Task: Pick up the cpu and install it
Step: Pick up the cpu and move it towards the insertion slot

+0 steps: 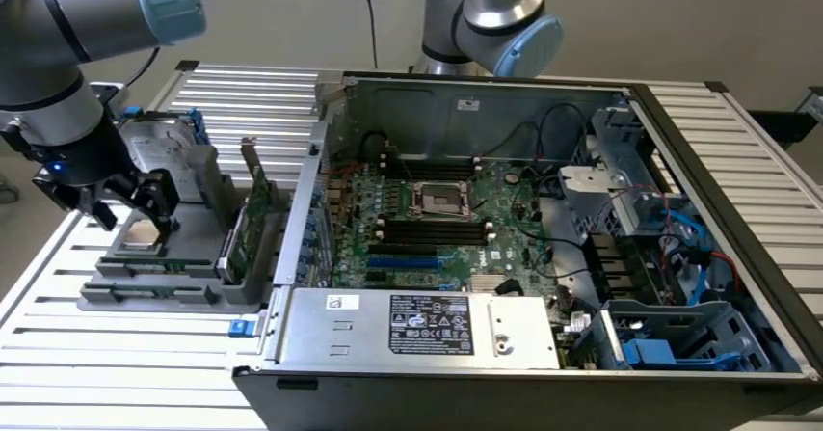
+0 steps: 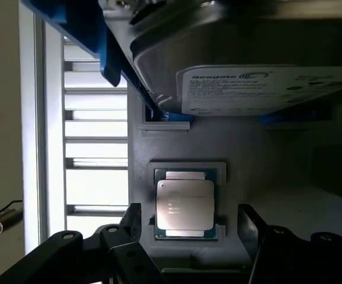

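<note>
Silvery, flat in a grey tray's (image 2: 251, 151) recess: one cpu (image 2: 185, 204), flanked by the gripper (image 2: 189, 220), spread wide, clear of it. Reads "Seagate" on the one hard drive (image 2: 248, 89) beside it, wrist view. From the exterior view: one open computer case (image 1: 515, 94), socket (image 1: 438, 200) inside, on the tabletop (image 1: 116, 373).

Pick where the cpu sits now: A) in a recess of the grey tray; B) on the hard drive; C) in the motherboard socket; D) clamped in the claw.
A: the cpu lies flat in a recess of the grey tray, with the open claw astride it, not gripping.
</note>
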You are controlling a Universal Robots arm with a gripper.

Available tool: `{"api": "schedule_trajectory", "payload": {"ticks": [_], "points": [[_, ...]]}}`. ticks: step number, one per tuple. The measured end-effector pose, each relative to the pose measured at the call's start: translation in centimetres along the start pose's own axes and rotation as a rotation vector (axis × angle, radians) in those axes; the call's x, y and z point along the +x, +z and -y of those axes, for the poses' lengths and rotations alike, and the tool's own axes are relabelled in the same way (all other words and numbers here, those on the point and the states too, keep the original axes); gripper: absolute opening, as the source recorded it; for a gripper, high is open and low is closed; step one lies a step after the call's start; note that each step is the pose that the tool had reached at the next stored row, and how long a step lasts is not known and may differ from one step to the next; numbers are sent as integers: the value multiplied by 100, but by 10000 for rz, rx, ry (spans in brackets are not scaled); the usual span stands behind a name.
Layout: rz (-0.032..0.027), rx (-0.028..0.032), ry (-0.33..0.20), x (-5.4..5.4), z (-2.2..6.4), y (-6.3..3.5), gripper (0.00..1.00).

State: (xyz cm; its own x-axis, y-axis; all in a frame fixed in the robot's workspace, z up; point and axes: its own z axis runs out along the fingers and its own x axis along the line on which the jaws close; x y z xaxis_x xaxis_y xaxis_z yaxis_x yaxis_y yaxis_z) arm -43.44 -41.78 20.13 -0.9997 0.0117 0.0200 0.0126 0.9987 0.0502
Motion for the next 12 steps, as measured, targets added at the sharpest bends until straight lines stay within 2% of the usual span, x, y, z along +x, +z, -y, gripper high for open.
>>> {"api": "schedule_trajectory", "payload": {"ticks": [5, 12], "points": [[-3, -9, 58, 1, 2, 65, 75], [-26, -45, 562, 1, 5, 107, 75]]}}
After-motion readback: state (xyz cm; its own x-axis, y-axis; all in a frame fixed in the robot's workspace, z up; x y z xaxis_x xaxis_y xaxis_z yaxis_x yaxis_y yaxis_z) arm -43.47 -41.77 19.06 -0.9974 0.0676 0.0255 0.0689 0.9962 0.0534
